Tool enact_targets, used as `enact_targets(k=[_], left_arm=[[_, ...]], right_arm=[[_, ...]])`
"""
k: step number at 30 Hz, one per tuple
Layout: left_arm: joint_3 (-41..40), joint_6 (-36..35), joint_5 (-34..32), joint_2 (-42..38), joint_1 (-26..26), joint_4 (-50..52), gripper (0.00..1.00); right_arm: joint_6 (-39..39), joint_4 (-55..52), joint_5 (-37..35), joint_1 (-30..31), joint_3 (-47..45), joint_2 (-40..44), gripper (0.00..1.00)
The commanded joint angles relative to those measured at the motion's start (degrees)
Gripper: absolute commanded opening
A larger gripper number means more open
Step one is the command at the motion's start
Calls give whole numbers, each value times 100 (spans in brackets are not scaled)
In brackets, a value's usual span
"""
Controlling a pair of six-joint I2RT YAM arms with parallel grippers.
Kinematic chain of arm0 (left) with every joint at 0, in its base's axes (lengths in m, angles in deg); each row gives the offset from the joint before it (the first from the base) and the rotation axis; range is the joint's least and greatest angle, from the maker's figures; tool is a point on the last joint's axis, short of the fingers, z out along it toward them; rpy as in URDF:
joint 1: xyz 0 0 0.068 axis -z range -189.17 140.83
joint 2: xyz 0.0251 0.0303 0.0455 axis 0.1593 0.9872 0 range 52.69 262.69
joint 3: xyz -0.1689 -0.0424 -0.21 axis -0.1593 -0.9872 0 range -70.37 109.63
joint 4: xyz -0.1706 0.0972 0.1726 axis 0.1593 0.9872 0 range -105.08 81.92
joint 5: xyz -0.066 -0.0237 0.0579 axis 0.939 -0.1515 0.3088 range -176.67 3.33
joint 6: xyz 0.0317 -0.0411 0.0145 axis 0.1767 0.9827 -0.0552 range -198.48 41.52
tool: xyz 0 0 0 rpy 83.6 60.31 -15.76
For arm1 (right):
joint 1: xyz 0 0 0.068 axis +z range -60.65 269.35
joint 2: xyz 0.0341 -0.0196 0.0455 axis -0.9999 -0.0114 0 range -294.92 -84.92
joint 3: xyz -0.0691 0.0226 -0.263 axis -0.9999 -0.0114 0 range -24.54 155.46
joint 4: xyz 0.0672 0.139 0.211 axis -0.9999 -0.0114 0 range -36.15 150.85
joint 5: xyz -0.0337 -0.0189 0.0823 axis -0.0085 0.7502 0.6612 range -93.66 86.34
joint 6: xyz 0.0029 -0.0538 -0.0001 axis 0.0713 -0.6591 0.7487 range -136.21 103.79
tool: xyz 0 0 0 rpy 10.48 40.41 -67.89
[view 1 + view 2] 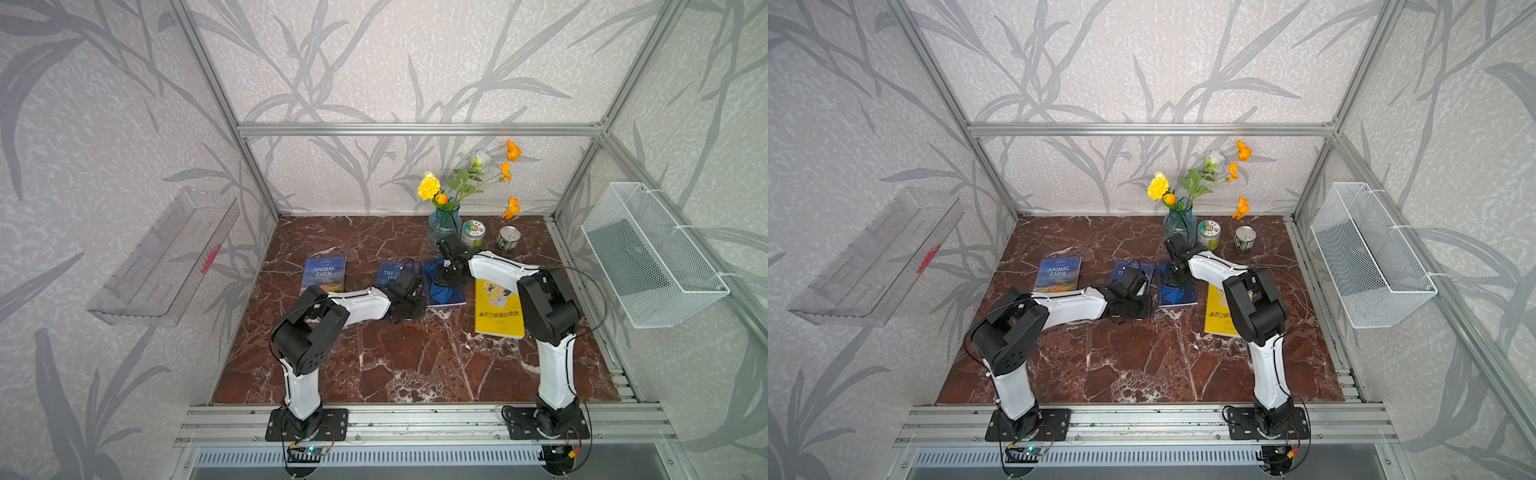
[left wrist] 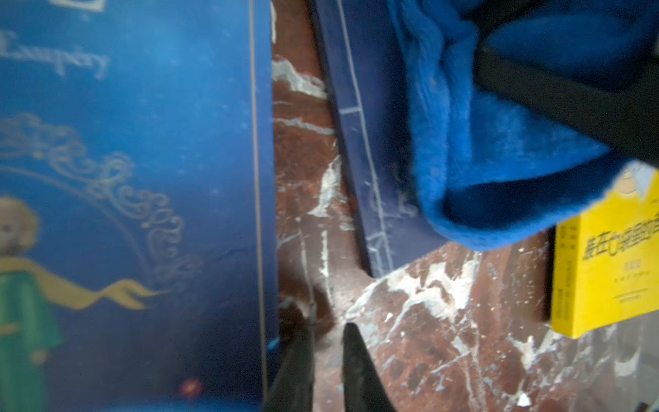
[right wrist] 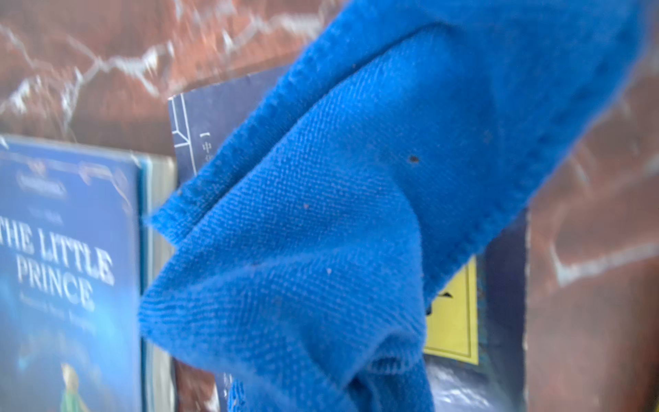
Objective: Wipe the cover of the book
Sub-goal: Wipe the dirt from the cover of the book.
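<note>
A dark navy book (image 1: 451, 298) (image 2: 378, 160) lies flat mid-table, in both top views. A blue cloth (image 1: 439, 291) (image 3: 338, 214) drapes over its cover. My right gripper (image 1: 448, 279) points down onto that book, shut on the blue cloth; the cloth hides its jaws in the right wrist view. My left gripper (image 2: 330, 330) hovers low over bare marble, in the gap between the navy book and The Little Prince book (image 1: 390, 272) (image 2: 142, 178). A narrow gap separates its fingers and nothing is between them.
A yellow book (image 1: 496, 311) lies right of the navy one, partly under the right arm. Animal Farm (image 1: 324, 273) lies at the left. A flower vase (image 1: 444, 224) and two cans (image 1: 473, 233) (image 1: 509, 237) stand behind. A wire basket (image 1: 652, 253) and clear shelf (image 1: 166, 257) hang on the side walls.
</note>
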Motion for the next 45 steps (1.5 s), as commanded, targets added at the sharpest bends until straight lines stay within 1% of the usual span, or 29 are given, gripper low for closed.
enact_targets(k=[1, 3, 8, 11, 14, 17, 20, 22, 25, 27, 32, 36, 39, 45], left_arm=[[-63, 61, -116, -79, -51, -223, 30], [42, 48, 16, 54, -46, -206, 33], [208, 58, 277, 327, -24, -183, 36], [232, 23, 258, 346, 24, -148, 40], [366, -8, 210, 476, 54, 19, 41], [613, -55, 19, 682, 114, 390, 41], [827, -108, -286, 828, 194, 745, 33], [877, -126, -487, 847, 231, 868, 24], [932, -124, -635, 895, 232, 1003, 17], [1024, -120, -650, 998, 231, 1118, 15], [1155, -88, -573, 1185, 231, 1197, 14], [1185, -87, -535, 1234, 231, 1226, 14], [1190, -92, -528, 1234, 231, 1250, 14], [1212, -88, -485, 1266, 224, 1262, 13]], right_arm=[[31, -815, 41, 27, -927, -263, 4], [38, -776, 121, 27, -1052, -160, 4], [319, -537, 769, 45, -1225, 121, 4], [542, -320, 1061, 37, -1290, 269, 5], [576, -334, 1097, 42, -1237, 347, 4], [584, -393, 969, 44, -1272, 493, 5], [562, -521, 737, 45, -1333, 676, 5], [529, -650, 539, 38, -1343, 815, 5], [531, -774, 336, 51, -1371, 970, 5], [540, -839, 215, 101, -1367, 1071, 5], [544, -988, -68, 317, -1304, 1245, 5], [567, -837, -134, 312, -1249, 923, 5], [520, -819, -125, 184, -833, 367, 4], [564, -788, 201, -69, 111, -673, 4]])
